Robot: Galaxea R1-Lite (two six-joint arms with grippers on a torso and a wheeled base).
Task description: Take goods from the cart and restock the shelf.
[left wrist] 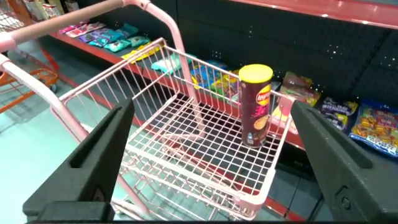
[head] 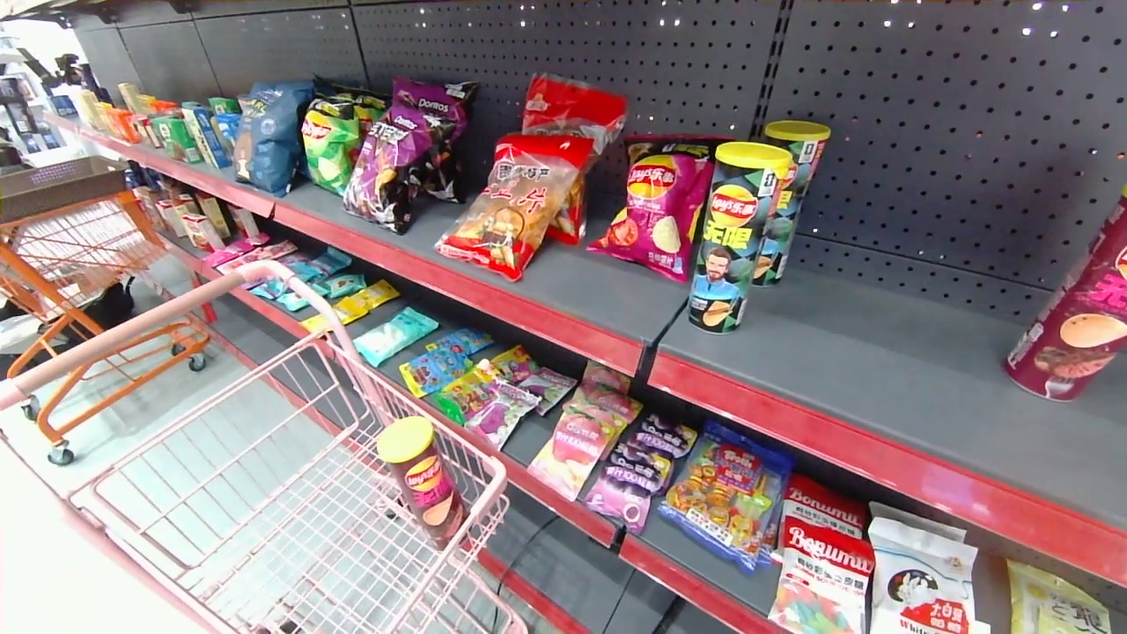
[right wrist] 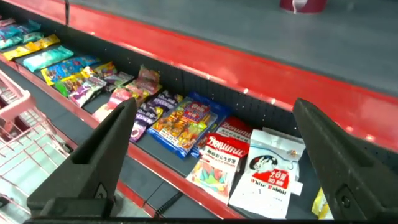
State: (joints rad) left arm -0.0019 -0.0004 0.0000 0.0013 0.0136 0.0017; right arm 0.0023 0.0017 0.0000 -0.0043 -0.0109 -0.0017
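Left gripper spread wide, empty, hovering over the pink cart. Maroon chip can with yellow lid stands upright in the cart corner, ahead of and below the gripper, clear of both fingers. Right gripper also wide, empty, with the lower shelf and its candy bags just ahead of it.

I've got open shelf board right of the green can, up to the maroon can; the pink bag crowds its left.
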